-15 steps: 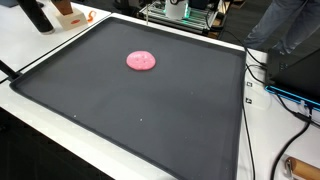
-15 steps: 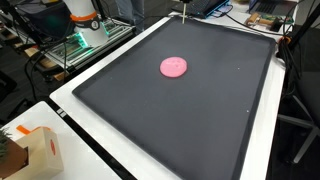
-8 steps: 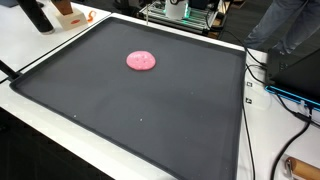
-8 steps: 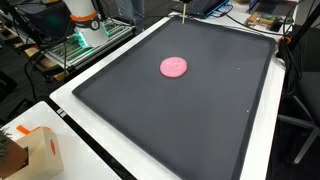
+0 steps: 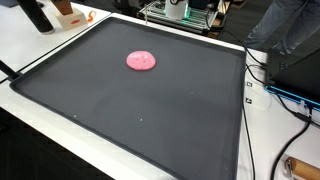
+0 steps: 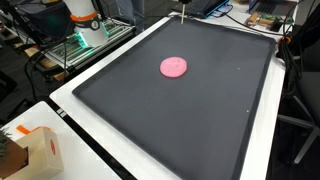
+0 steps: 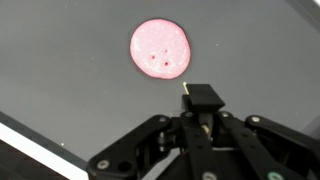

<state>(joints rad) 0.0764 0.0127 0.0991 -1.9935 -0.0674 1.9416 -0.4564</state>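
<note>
A round, flat pink disc (image 5: 141, 61) (image 6: 174, 67) lies on a large black mat (image 5: 200, 115) (image 6: 200, 115) with a raised rim. In the wrist view the disc (image 7: 160, 49) sits just beyond and left of my gripper (image 7: 203, 96), apart from it. The jaws stand nearly together, the black pads (image 7: 205, 97) holding a thin stick. A small pale tip shows between the pads; it is the end of the stick. In both exterior views the gripper itself is out of frame.
White table borders surround the mat. A cardboard box (image 6: 35, 150) stands near one corner, and a rounded wooden piece (image 5: 68, 12) near a far corner. Cables (image 5: 285, 95) run along one side. Equipment racks (image 5: 180, 12) and a person (image 5: 285, 25) are behind.
</note>
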